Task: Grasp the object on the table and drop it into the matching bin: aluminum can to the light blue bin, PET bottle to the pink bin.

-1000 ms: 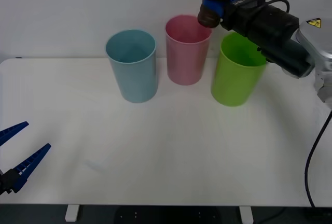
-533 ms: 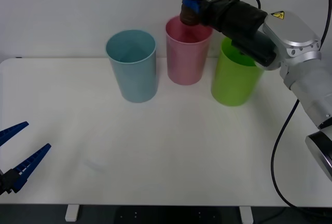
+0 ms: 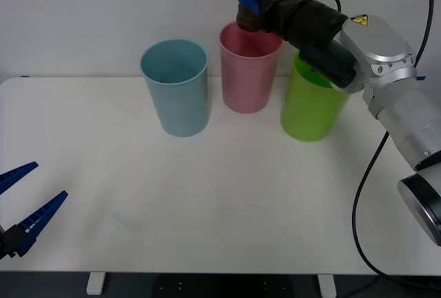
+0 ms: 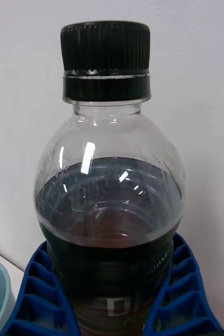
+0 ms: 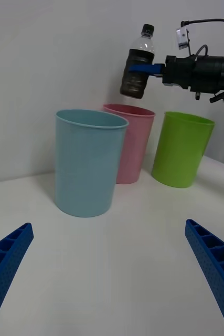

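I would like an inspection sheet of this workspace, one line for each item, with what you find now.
Surface: white table, bare in front of the bins.
Job's things: bottle of dark liquid, capped, held in the air above the pink bin; light blue bin stands beside it.
Clutter: green bin next to the pink one.
Grippers: right gripper shut on the bottle; left gripper open, well above the near left of the table.
Cables: black cable hangs along the right arm.
Surroundings: plain white wall.
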Controlling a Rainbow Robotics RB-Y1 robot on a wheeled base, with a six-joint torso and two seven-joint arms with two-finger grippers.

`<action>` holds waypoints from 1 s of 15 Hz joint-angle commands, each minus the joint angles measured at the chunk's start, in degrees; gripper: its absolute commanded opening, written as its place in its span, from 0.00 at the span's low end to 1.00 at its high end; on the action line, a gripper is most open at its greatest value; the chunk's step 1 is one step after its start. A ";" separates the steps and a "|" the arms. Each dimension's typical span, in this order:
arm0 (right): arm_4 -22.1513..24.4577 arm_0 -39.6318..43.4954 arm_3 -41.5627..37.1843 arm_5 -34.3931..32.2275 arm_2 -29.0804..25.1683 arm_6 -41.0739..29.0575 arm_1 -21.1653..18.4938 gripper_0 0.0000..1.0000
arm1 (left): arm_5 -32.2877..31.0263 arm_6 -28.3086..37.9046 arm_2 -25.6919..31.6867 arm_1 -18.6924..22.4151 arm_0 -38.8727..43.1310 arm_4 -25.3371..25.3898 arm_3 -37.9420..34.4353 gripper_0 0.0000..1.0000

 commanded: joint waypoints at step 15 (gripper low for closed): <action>-2.63 14.40 -20.22 0.71 -1.32 2.34 -5.55 1.00 | 0.00 0.00 0.00 0.00 0.00 0.00 0.00 1.00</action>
